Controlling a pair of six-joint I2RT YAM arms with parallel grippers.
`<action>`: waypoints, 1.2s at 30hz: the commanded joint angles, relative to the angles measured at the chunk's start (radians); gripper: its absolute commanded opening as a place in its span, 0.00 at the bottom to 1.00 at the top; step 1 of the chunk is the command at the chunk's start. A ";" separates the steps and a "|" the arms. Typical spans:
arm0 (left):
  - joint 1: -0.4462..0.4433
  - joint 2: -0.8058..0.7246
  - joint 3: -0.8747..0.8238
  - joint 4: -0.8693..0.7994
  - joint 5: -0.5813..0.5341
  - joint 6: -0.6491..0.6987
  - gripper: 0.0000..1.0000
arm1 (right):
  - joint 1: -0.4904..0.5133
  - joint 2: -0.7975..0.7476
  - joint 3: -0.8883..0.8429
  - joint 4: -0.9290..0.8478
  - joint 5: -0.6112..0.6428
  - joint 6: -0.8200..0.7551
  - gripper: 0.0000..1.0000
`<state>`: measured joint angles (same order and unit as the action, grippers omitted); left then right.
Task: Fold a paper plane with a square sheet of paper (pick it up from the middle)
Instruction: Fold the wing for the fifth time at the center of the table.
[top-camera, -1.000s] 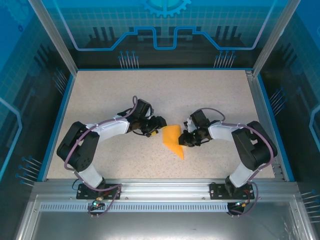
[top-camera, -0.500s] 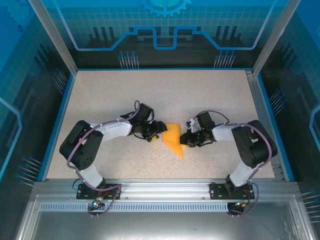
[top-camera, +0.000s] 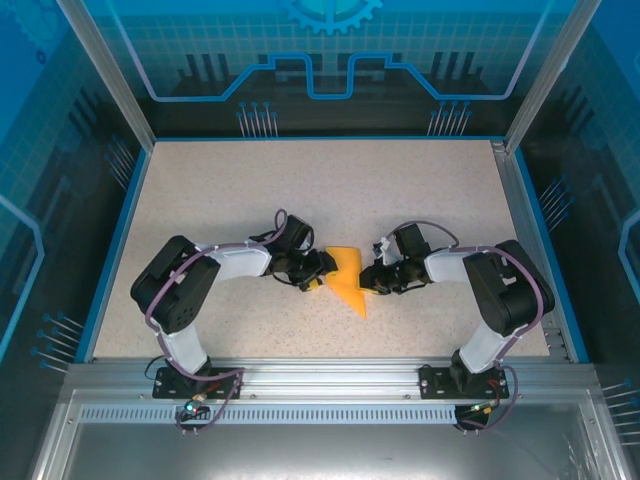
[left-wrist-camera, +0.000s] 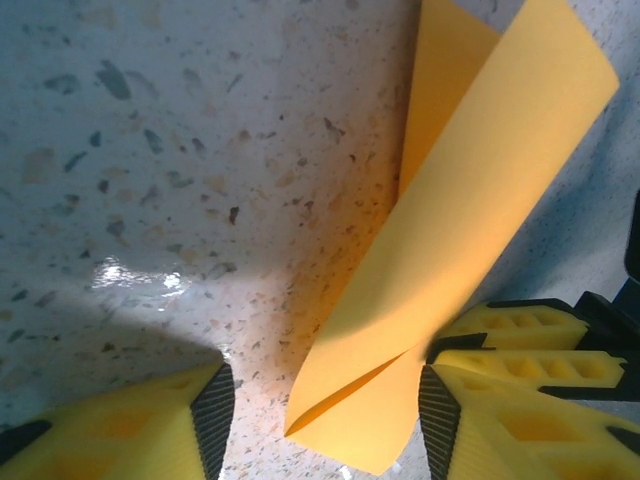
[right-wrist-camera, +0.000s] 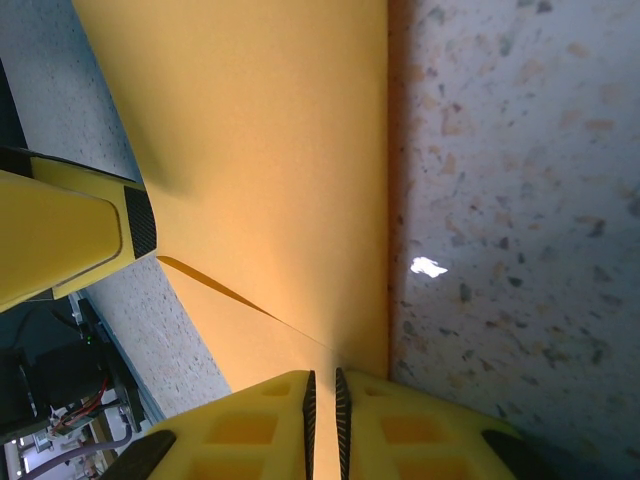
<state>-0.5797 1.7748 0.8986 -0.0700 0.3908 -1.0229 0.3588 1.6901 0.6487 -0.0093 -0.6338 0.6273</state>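
Right gripper (right-wrist-camera: 323, 382) jaws pinched on edge of folded orange-yellow paper sheet (right-wrist-camera: 270, 170). Speckled grey tabletop (right-wrist-camera: 510, 200) beneath.

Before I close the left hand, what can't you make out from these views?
- Top view: creases and layers of the paper are too small to read.
- Left wrist view: whether the left hand touches the paper is unclear; the sheet's far end is cut off by the top edge.
- Right wrist view: the right hand hides how much paper it pinches.

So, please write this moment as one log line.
left gripper: open, astride paper | right gripper: shut on paper | paper: loosely folded over
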 joint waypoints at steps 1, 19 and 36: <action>-0.008 0.029 -0.004 0.046 0.047 -0.012 0.53 | -0.020 0.068 -0.047 -0.066 0.138 -0.021 0.16; 0.007 0.080 0.046 0.127 0.087 0.003 0.49 | -0.019 0.089 -0.046 -0.046 0.120 -0.055 0.17; 0.103 0.140 0.106 0.215 0.249 0.056 0.47 | -0.020 0.073 0.015 -0.134 0.139 -0.121 0.19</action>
<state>-0.4820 1.8992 0.9806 0.1196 0.5705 -0.9989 0.3462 1.7115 0.6804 -0.0639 -0.6704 0.5552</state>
